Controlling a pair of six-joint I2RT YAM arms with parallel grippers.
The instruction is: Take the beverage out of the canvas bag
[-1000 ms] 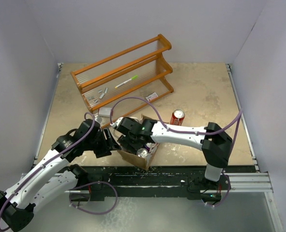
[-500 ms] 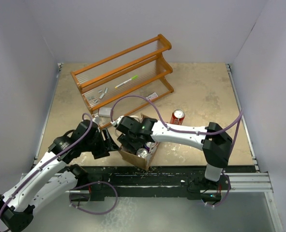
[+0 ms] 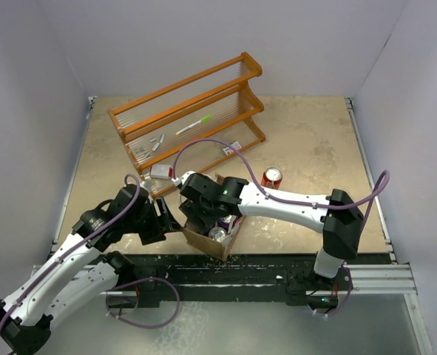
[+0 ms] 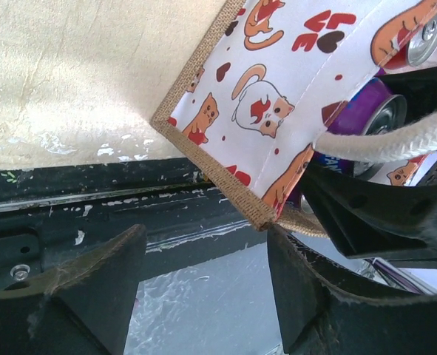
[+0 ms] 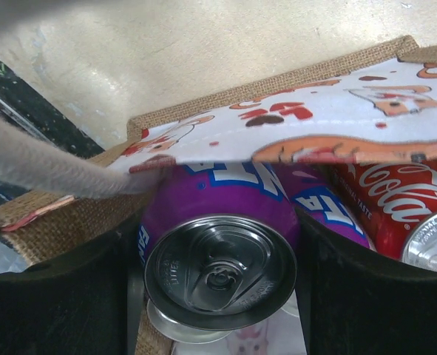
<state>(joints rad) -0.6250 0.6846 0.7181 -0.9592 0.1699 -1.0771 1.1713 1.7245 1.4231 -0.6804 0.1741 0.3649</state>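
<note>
Jaws of left gripper (image 4: 205, 248) have widened; right gripper (image 5: 218, 222) still pinches purple can (image 5: 222, 272).

- Canvas bag (image 4: 262, 96): tan-brown woven edging; white panels printed with orange-and-white cats, dark red hearts and paw marks.
- Bag handle (image 4: 395, 137): off-white rope.
- Purple can (image 5: 218, 214): purple body, white and blue lettering, silver lid.
- Red cola can (image 5: 395, 200), in the bag: red with white script, silver lid.
- Standing can (image 3: 270, 179), on the bench: red, silver top.
- Rack (image 3: 188, 111): orange-brown wood.
- Marker (image 3: 194, 124): green and white.
- Bench (image 3: 314, 140): mottled beige.
- Right arm (image 3: 292, 205): white shell, black joints.
</note>
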